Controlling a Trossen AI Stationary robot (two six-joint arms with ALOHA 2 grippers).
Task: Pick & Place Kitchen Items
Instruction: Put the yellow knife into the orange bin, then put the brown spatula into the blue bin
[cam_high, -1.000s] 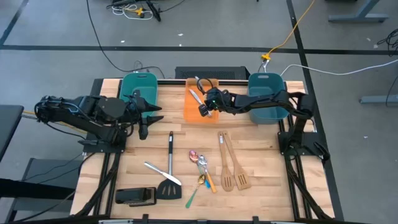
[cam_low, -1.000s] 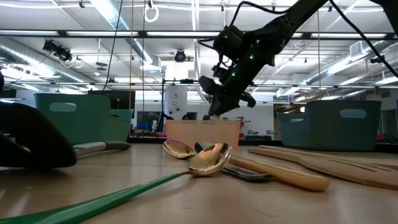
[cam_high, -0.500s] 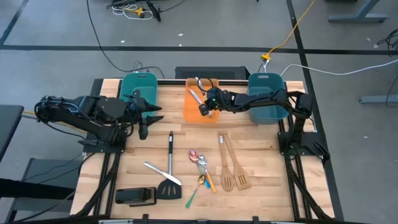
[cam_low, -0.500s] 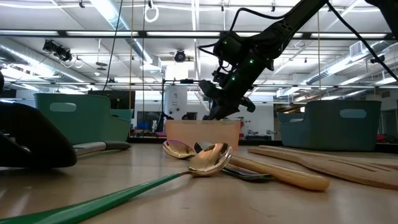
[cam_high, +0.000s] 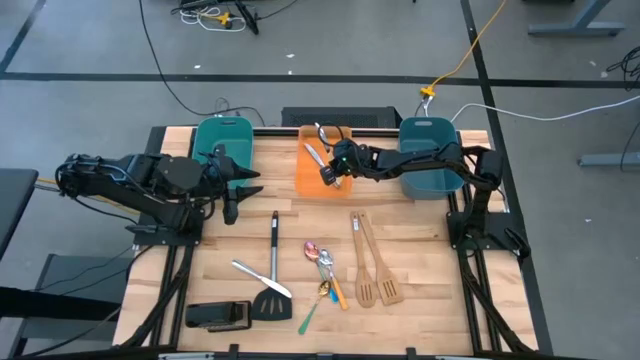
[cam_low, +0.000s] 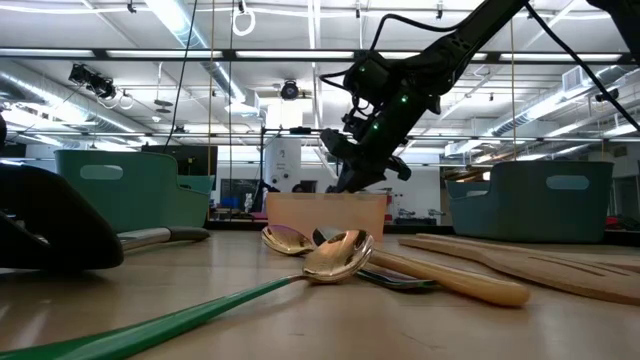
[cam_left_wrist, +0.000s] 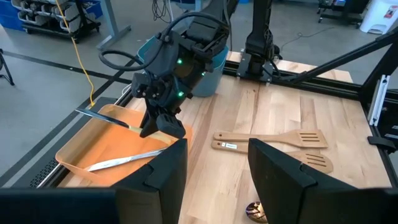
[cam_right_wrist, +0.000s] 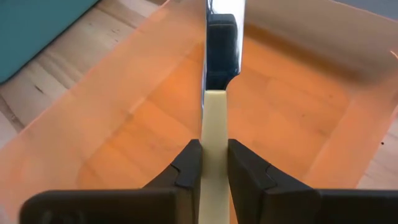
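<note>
Your right gripper hangs inside orange bin, walls close around; fingers pinch cream-handled knife. Left gripper waits spread, near teal bin.

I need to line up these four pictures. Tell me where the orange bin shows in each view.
High view: orange bin at the table's far edge, centre, between the two teal bins.
Low view: pale orange wall at mid-picture, behind the spoons.
Left wrist view: at the left, a silver utensil lying inside.
Right wrist view: its floor fills most of the picture.
Shared landmark: the right gripper, over the bin in every view.
</note>
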